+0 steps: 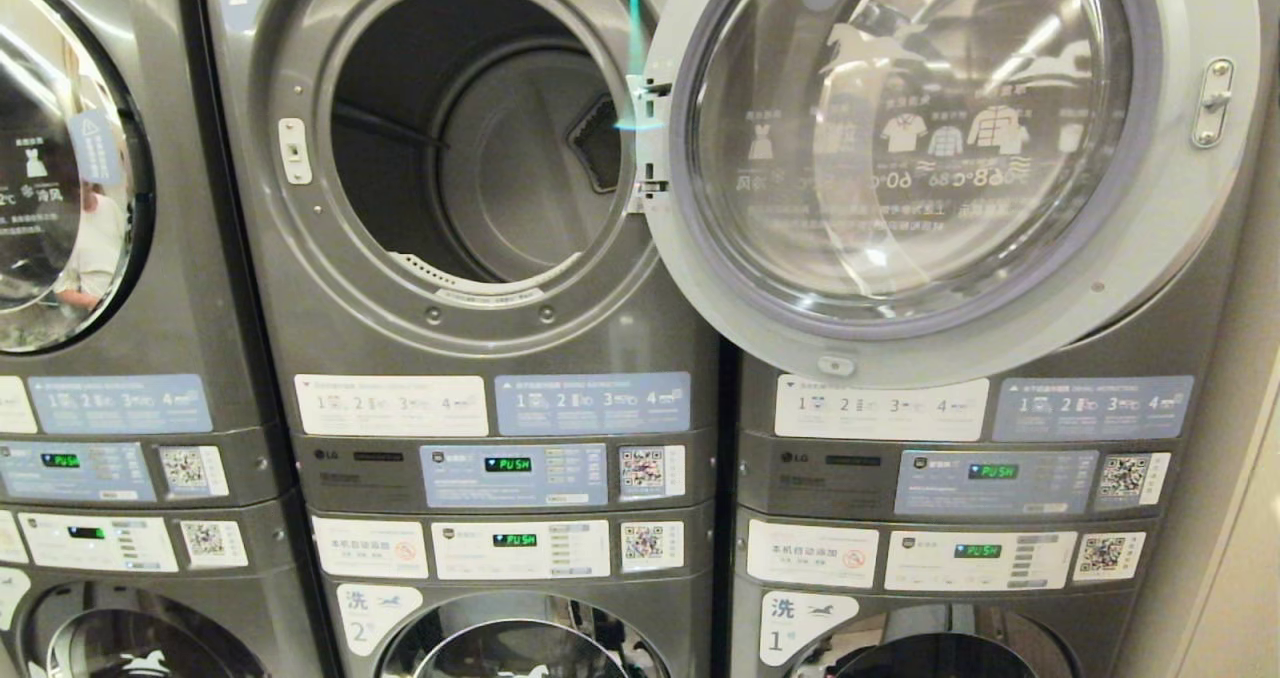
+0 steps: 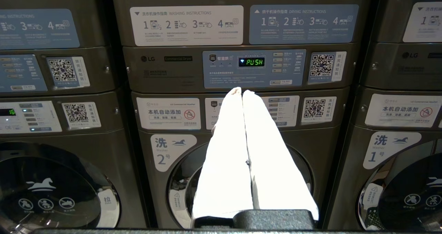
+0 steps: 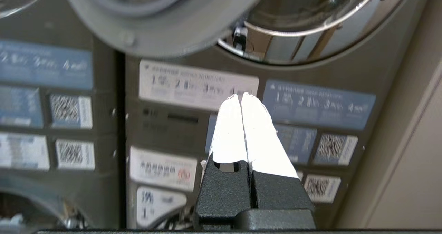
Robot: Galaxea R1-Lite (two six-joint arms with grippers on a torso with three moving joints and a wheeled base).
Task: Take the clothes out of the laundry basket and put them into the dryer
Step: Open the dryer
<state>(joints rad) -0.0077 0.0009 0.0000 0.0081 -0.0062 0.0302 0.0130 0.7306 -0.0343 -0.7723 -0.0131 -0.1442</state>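
Note:
The dryer [image 1: 300, 258] marked 2 stands in front of me with its round door [image 1: 1150, 258] swung open to the right. Its grey drum [image 1: 500, 148] shows no clothes inside. The laundry basket and the clothes are out of view. My left gripper [image 2: 241, 91] is shut with nothing in it and points at the control panel below that dryer. My right gripper [image 3: 240, 96] is shut and empty too, lower right, in front of the panels of the machine marked 1. Neither arm shows in the head view.
More stacked machines stand on both sides, with label panels [image 1: 590, 403] and green PUSH displays [image 1: 508, 464]. The washer doors [image 2: 241, 185] below are of dark, reflective glass. A beige wall [image 1: 1240, 558] runs along the far right.

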